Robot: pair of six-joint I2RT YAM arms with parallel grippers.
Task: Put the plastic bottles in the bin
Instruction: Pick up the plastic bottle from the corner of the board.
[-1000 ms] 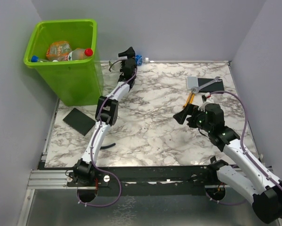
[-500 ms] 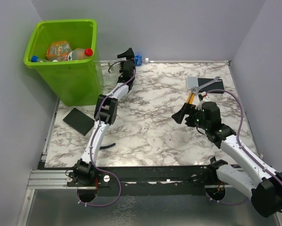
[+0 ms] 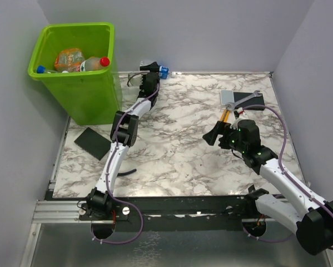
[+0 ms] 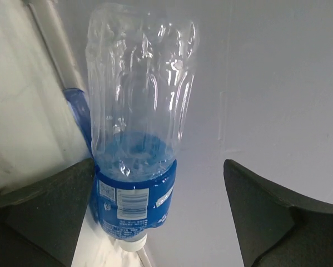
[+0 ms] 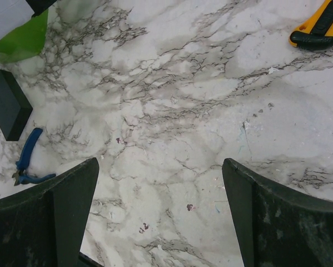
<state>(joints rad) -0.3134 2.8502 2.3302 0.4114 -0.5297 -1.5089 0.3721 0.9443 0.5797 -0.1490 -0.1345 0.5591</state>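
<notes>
Left gripper [image 4: 158, 162] was found released, jaws spread wide on either side of one loose bottle [image 4: 138, 111] and not yet clamped on it.

Table [image 3: 177, 139]: marble-patterned top, with the bin [image 3: 71, 94] standing at its far left corner.

Bin: upright, lime green, already holding several bottles [image 3: 77, 60] near its mouth.

Right gripper [image 5: 160, 167]: jaws wide apart, holding nothing, poised over bare marble well to the right of the bin and nearer the arm bases.

Loose bottle: clear, crumpled, blue-labelled, lying against the back wall just right of the bin. It sat off-centre between the jaws, hard by one finger with a clear gap to the other.

Pliers [image 5: 27, 161]: blue-handled, lying in front of the bin beside a black pad [image 5: 8, 103]; not task items.

Risks noted:
- Uneven closure might shove the bottle along the wall before the grip sets, because of the off-centre position.
- The thin, dented body might buckle and squirt free under pressure.
- The bin's tall rim, so close by, might catch a low carry and knock the bottle loose.
</notes>
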